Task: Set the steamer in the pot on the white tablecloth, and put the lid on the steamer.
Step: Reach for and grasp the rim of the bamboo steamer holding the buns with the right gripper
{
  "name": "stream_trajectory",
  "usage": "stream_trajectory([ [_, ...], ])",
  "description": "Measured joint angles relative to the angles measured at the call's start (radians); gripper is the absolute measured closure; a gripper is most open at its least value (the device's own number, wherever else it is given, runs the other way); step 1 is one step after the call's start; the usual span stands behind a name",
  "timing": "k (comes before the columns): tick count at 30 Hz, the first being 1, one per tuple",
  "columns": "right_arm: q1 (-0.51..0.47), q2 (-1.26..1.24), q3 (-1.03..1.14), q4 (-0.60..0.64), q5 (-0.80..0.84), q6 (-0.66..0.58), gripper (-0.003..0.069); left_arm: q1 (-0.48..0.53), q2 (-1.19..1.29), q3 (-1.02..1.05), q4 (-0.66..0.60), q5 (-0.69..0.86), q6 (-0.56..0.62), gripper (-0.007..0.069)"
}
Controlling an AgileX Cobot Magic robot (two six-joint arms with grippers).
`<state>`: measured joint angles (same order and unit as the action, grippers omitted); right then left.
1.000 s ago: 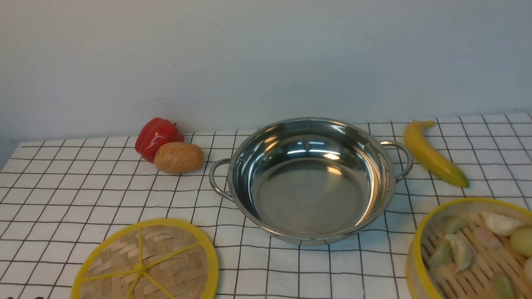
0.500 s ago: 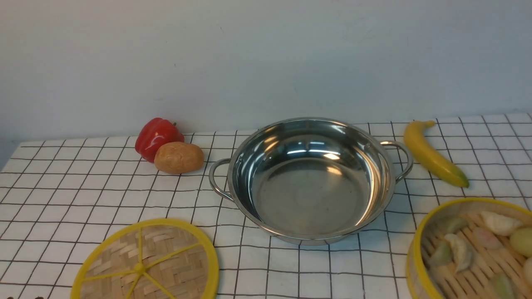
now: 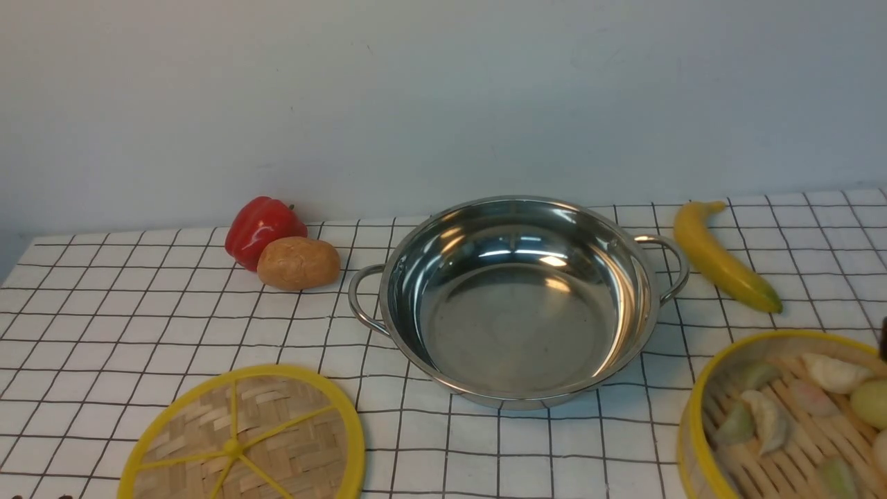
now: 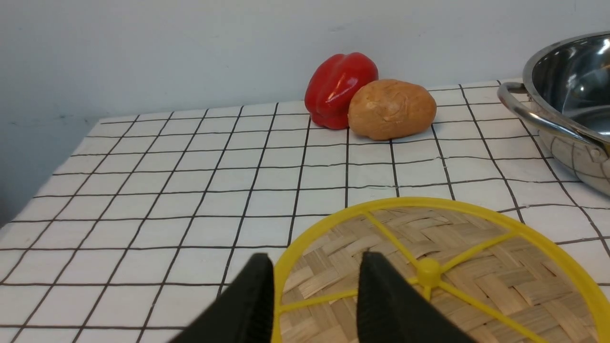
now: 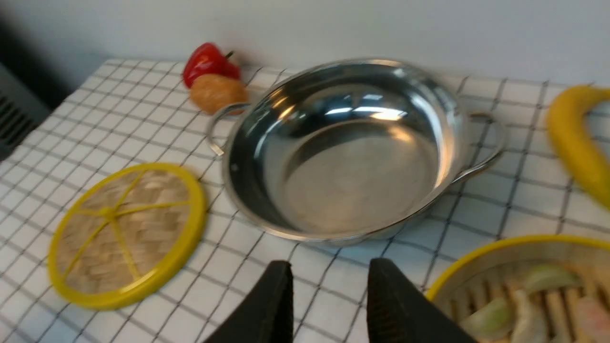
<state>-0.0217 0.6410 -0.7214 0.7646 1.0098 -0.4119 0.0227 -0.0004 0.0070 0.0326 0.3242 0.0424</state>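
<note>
Seeing a wide shiny stainless-steel pot mid-cloth on the white black-gridded tablecloth, empty inside. From pot centre in front view: round bamboo steamer with yellow rim at 4 o'clock (dumplings inside), flat woven-bamboo lid with yellow spokes at 8 o'clock, apart from pot. Left gripper: released, nothing between fingers. Right gripper: likewise spread, holding nothing.
</note>
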Motion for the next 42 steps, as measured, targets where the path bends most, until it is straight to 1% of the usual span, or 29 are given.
stream_trajectory([
  [3,0.0,0.065,-0.003,-0.009,0.091,-0.009,0.0419,0.0,0.0,0.0,0.0,0.0,0.0,0.0381],
  [5,0.0,0.123,-0.004,-0.074,0.137,-0.014,0.0419,0.0,0.0,0.0,0.0,0.0,0.0,0.0381],
  [6,0.0,0.128,-0.004,-0.074,0.14,-0.014,0.0419,0.0,0.0,0.0,0.0,0.0,0.0,0.0381],
  [9,0.016,0.194,-0.004,-0.213,0.149,-0.023,0.0419,0.0,0.0,0.0,0.0,0.0,0.0,0.0381],
  [10,0.036,0.215,-0.004,-0.258,0.145,-0.024,0.0419,0.0,0.0,0.0,0.0,0.0,0.0,0.0381],
  [11,0.077,0.236,-0.005,-0.291,0.143,-0.029,0.0419,0.0,0.0,0.0,0.0,0.0,0.0,0.0381],
  [13,0.148,0.258,-0.006,-0.341,0.143,-0.03,0.0419,0.0,0.0,0.0,0.0,0.0,0.0,0.0381],
  [14,0.165,0.263,-0.006,-0.355,0.143,-0.029,0.0419,0.0,0.0,0.0,0.0,0.0,0.0,0.0381],
  [15,0.224,0.283,-0.006,-0.405,0.143,0.002,0.0419,0.0,0.0,0.0,0.0,0.0,0.0,0.0381],
  [20,0.384,0.36,-0.006,-0.599,0.096,0.201,0.0419,0.0,0.0,0.0,0.0,0.0,0.0,0.0381],
  [21,0.389,0.36,-0.006,-0.604,0.093,0.207,0.0419,0.0,0.0,0.0,0.0,0.0,0.0,0.0381],
  [22,0.423,0.386,-0.006,-0.631,0.075,0.25,0.0419,0.0,0.0,0.0,0.0,0.0,0.0,0.0381],
  [25,0.495,0.469,-0.006,-0.667,0.031,0.289,0.0419,0.0,0.0,0.0,0.0,0.0,0.0,0.0381],
  [28,0.517,0.526,-0.008,-0.682,0.001,0.312,0.0419,0.0,0.0,0.0,0.0,0.0,0.0,0.0381],
  [36,0.519,0.682,-0.011,-0.689,-0.088,0.327,0.0419,0.0,0.0,0.0,0.0,0.0,0.0,0.0381],
  [42,0.519,0.793,-0.011,-0.692,-0.121,0.327,0.0419,0.0,0.0,0.0,0.0,0.0,0.0,0.0381],
])
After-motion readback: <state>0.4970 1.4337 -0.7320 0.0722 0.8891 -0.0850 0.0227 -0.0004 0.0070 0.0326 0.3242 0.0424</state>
